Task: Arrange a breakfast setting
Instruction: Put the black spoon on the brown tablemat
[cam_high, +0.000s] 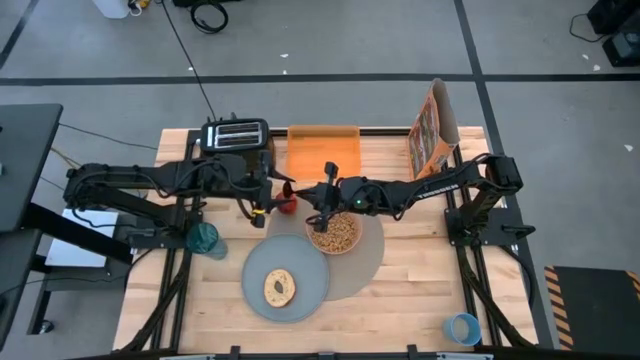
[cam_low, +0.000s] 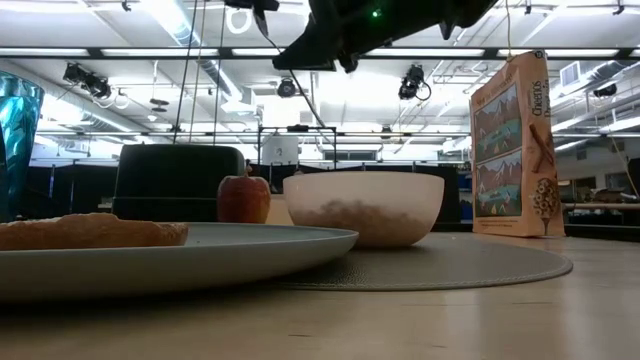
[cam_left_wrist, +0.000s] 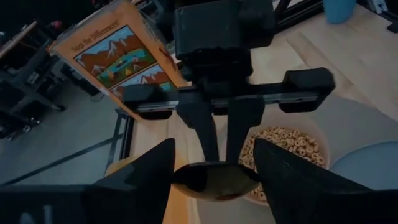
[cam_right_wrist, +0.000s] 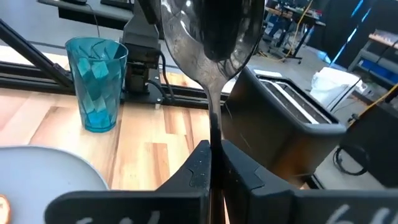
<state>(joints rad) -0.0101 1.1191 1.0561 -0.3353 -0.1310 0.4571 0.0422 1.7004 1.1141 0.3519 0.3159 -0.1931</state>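
My right gripper (cam_high: 318, 205) is shut on a metal spoon (cam_right_wrist: 208, 37) held in the air above the table's middle. The spoon's bowl (cam_left_wrist: 214, 180) stands between the open fingers of my left gripper (cam_high: 272, 202), which faces it from the left. A red apple (cam_high: 287, 206) sits on the table below them. A pale pink bowl (cam_high: 333, 236) of cereal rests on the taupe mat (cam_high: 365, 262). A bagel (cam_high: 279, 288) lies on the grey plate (cam_high: 300, 262). A small blue cup (cam_high: 462, 328) stands at the near right. My right gripper pinches the spoon's handle (cam_right_wrist: 214, 134) between its two fingers (cam_left_wrist: 205, 134). It comes level from the table's right, with the fingers along the spoon. The spoon is lifted clear, its bowl end pointing at my left gripper. My left gripper: whether its fingers (cam_left_wrist: 149, 177) touch the spoon's bowl, I cannot tell.
A black toaster (cam_high: 235, 135), an orange tray (cam_high: 323, 150) and a cereal box (cam_high: 432, 130) stand along the far edge. A teal glass (cam_high: 205, 238) stands at the left, near my left arm.
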